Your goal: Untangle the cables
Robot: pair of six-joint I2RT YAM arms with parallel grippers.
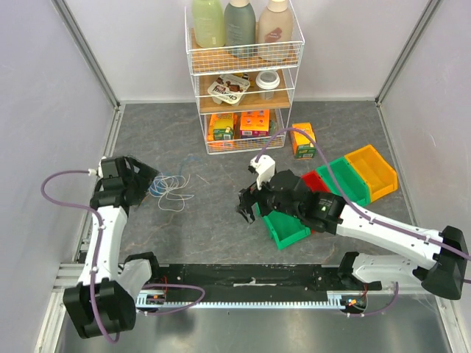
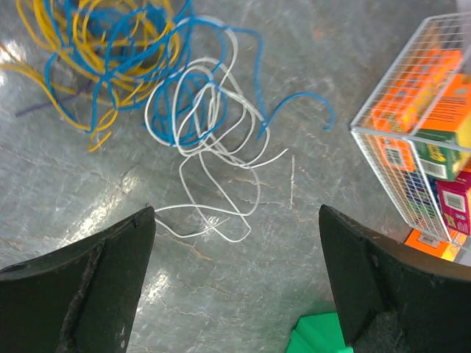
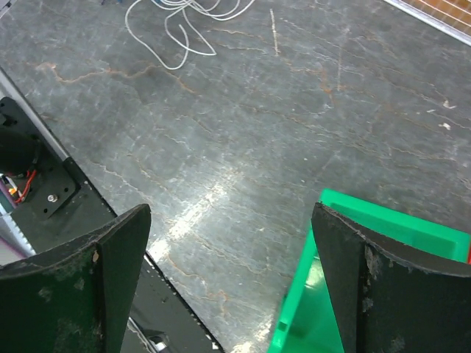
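Note:
The cables [image 1: 173, 189] lie in a loose tangle on the grey table, left of centre. In the left wrist view, white loops [image 2: 210, 140] lie nearest. Blue wire [image 2: 147, 44] and yellow wire [image 2: 66, 70] are knotted together behind them, and a thin dark strand [image 2: 37, 108] shows at the left. My left gripper [image 1: 152, 181] [image 2: 235, 213] is open and empty, just short of the white loops. My right gripper [image 1: 246, 208] [image 3: 232, 209] is open and empty, to the right of the tangle. White loops [image 3: 184, 22] show at the top of its view.
A green bin [image 1: 287, 228] [image 3: 383, 243] sits under the right gripper. Red [image 1: 313, 180], green [image 1: 346, 180] and yellow [image 1: 372, 169] bins stand at the right. A wire rack [image 1: 243, 73] [image 2: 412, 147] with boxes and bottles stands at the back. An orange box [image 1: 303, 141] lies beside it.

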